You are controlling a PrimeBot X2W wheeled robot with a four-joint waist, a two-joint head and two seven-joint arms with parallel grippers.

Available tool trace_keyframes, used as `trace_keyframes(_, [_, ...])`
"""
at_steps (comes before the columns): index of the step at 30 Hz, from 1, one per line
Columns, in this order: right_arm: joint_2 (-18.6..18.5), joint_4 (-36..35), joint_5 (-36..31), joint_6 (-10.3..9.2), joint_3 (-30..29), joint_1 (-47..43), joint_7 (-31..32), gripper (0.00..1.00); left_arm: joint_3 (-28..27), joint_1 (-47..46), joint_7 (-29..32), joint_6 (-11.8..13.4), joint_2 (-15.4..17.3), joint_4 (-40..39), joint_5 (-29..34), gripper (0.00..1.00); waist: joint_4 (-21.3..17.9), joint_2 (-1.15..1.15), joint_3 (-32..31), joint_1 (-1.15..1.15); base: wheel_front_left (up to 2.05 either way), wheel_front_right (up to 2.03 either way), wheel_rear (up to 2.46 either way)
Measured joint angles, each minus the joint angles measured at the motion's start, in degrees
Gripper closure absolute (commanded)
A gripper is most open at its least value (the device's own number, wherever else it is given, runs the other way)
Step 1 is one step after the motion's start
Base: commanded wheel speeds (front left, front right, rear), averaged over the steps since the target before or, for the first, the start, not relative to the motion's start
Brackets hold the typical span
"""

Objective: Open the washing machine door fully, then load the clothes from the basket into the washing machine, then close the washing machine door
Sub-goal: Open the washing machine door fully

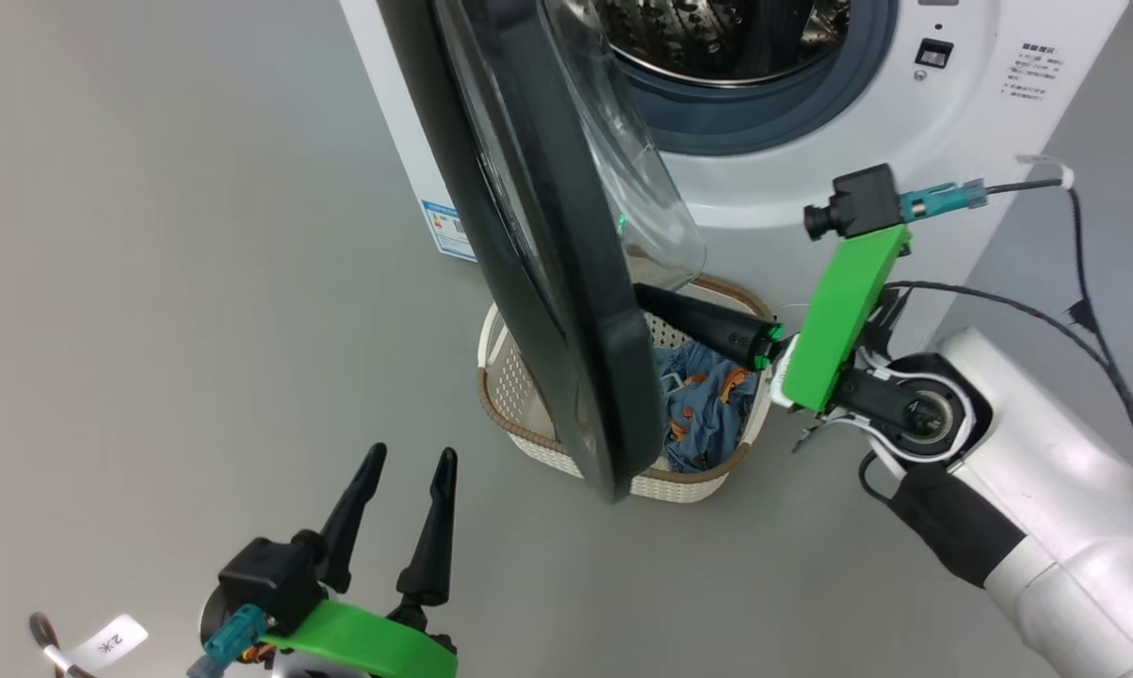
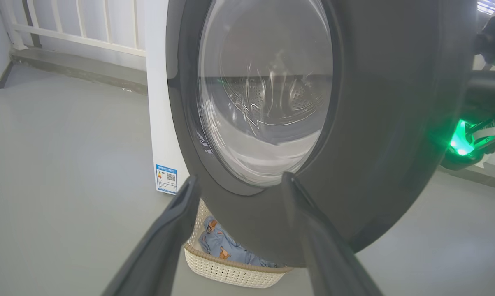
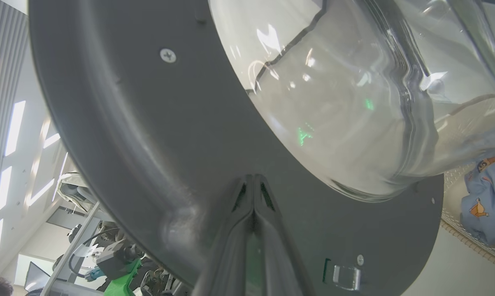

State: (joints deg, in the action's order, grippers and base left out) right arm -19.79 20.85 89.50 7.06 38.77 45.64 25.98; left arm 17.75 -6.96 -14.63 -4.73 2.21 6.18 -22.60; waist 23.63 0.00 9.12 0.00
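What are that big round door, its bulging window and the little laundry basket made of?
The washing machine door looks like glossy dark plastic: smooth, with soft reflections. Its window is clear and distorts what lies behind it, so probably glass, possibly clear plastic. The basket seems to be moulded cream plastic, perforated, with a brown woven-look rim.

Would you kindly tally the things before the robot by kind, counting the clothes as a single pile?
Washing machine: 1
Washing machine door: 1
Basket: 1
Pile of clothes: 1
Grippers: 2 (left gripper, right gripper)
Total: 6
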Motion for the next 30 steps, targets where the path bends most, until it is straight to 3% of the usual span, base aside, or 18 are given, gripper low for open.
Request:
trace_keyframes(10, [3.4,0.0,0.0,0.00,2.0,-1.2,0.1,1.00,-1.1,0.3,0.0,-0.2,0.0,0.3,0.3,0.00,0.8,0.00,-1.3,0.00,0.00,0.00,0.00])
trace_keyframes(17, [3.8,0.4,-0.1,0.00,2.9,-2.3,-1.5,1.00,-1.8,1.3,0.0,-0.6,0.0,1.0,1.2,0.00,0.3,0.00,-2.4,0.00,0.00,0.00,0.00])
trace_keyframes(18, [3.8,0.5,-0.2,0.00,3.0,-2.6,-2.0,0.91,-1.9,1.3,0.0,-0.6,0.0,1.2,1.4,0.00,0.1,0.00,-2.5,0.00,0.00,0.00,0.00])
trace_keyframes(20, [3.6,0.5,-0.4,0.00,3.0,-3.4,-2.9,0.59,-2.1,1.3,0.0,-1.2,0.0,1.7,1.8,0.00,-0.4,0.00,-3.0,0.00,0.00,0.00,0.00])
trace_keyframes(21, [3.5,0.6,-0.6,0.00,3.1,-3.8,-3.3,0.49,-2.3,1.4,0.0,-1.2,0.0,2.0,2.1,0.00,-0.8,0.00,-3.2,0.00,0.00,0.00,0.00])
trace_keyframes(22, [3.4,0.6,-0.7,0.00,3.2,-4.2,-3.7,0.19,-2.6,1.6,0.0,-1.2,0.0,2.2,2.4,0.00,-1.1,0.00,-3.4,0.00,0.00,0.00,0.00])
trace_keyframes(23, [3.2,0.6,-0.8,0.01,3.2,-4.6,-4.1,0.00,-2.9,2.0,0.0,-1.4,0.0,2.4,2.8,0.00,-1.5,0.00,-3.5,0.01,0.00,0.00,0.00])
trace_keyframes(30, [-0.2,0.7,-1.2,0.01,3.5,-8.8,-7.4,0.00,-5.6,2.5,0.0,-2.2,0.1,3.6,4.4,0.00,-4.3,0.00,-4.9,0.01,0.00,0.00,0.00])
